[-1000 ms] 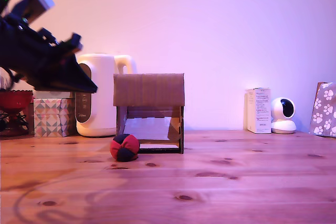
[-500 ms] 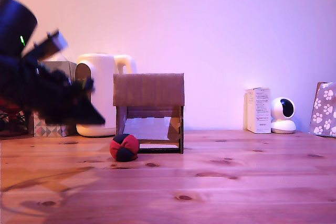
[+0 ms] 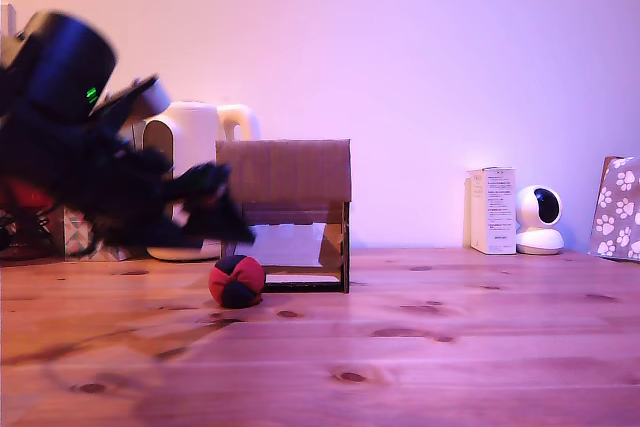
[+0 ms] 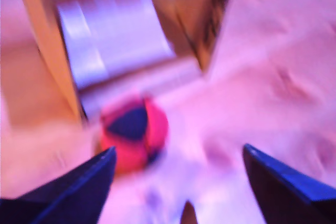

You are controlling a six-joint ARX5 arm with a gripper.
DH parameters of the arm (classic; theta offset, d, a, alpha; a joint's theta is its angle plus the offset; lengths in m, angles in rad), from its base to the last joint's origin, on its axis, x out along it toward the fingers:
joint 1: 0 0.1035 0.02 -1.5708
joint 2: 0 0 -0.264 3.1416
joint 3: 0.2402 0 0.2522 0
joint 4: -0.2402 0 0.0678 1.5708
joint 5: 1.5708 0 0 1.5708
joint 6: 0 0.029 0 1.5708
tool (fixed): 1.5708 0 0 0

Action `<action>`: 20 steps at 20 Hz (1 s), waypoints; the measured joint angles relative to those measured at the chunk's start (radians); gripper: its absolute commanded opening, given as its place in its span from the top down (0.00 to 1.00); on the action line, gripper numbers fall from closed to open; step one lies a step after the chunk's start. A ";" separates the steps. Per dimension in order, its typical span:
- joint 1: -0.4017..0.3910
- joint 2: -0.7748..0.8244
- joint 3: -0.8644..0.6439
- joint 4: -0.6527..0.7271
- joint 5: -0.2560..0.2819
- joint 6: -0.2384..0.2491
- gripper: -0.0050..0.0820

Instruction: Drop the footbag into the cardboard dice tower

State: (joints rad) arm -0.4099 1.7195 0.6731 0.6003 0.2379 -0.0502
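Hovering spread wide and empty, the gripper (image 4: pixel 176 161) lines up over the footbag (image 3: pixel 237 281), which rests on the surface (image 3: pixel 420 347) just in front of the cardboard dice tower (image 3: pixel 285 212).

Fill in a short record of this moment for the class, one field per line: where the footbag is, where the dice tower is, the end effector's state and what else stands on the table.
footbag: on the table, not held, just in front of the tower's lower opening
cardboard dice tower: upright, pale ramp visible in the opening
end effector: open, empty, fingers apart, footbag ahead of them; blurred
behind tower: white kettle
exterior view's right: white box, small white camera, paw-print bag
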 measured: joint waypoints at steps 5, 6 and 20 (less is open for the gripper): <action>0.000 0.035 0.056 0.002 -0.032 -0.001 0.07; 0.000 0.060 0.073 0.003 -0.034 -0.001 0.07; 0.000 0.254 0.221 -0.068 -0.038 -0.011 0.79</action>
State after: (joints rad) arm -0.4099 1.9739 0.8940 0.5327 0.1997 -0.0608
